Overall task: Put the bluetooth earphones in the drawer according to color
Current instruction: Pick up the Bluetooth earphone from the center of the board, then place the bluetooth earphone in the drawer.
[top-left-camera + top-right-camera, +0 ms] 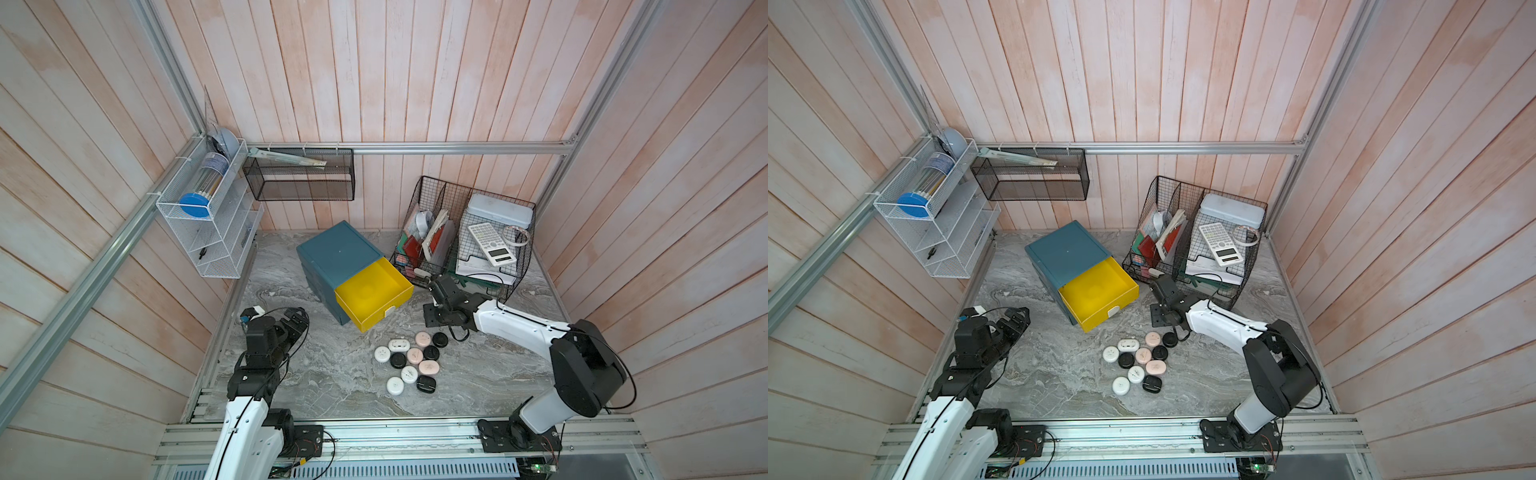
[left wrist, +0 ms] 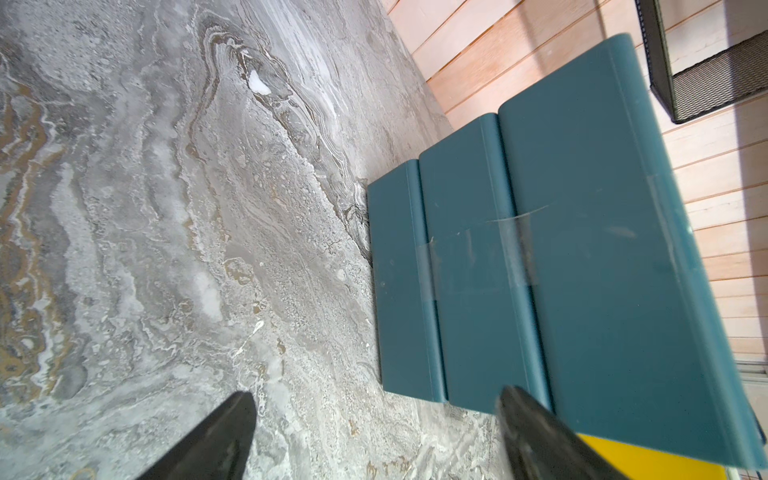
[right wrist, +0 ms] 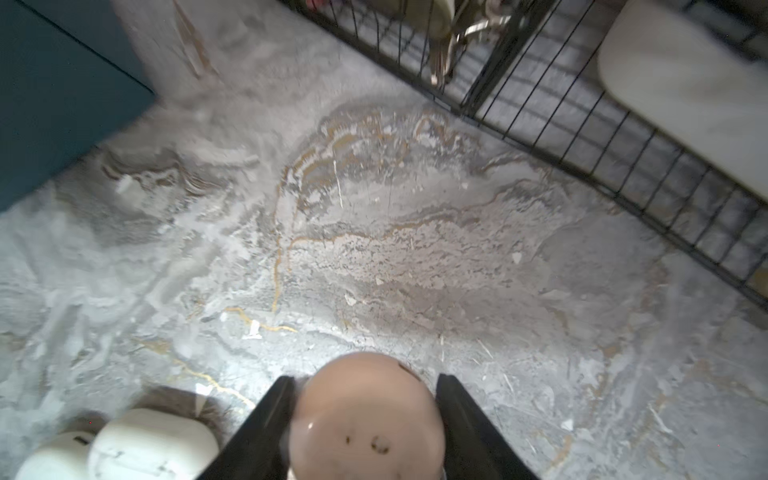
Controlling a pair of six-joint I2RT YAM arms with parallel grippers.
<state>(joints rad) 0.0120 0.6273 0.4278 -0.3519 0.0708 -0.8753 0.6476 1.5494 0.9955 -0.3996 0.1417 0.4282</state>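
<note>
The right gripper (image 3: 365,379) has hold of one pale pink case (image 3: 365,419); in the right wrist view its two black fingers (image 3: 266,428) are closed as far as the case allows and press on both of its sides; in both top views this gripper hangs over the marble table (image 1: 332,374), at the far right, between the yellow drawer (image 1: 370,293) and the black wire organiser (image 1: 517,274); the yellow drawer is the top one of the teal chest (image 1: 336,251), which stands at the far middle of the table, and it is pulled out toward the near right; the other earphone cases (image 1: 409,374) lie in a close group on the table, just on the near side of the yellow drawer; we count there four white, four black and three pink; the left gripper (image 2: 376,395) is wide open and holds nothing; it hovers at the left of the table, beside the left wall of the chest and well apart from the group.
</note>
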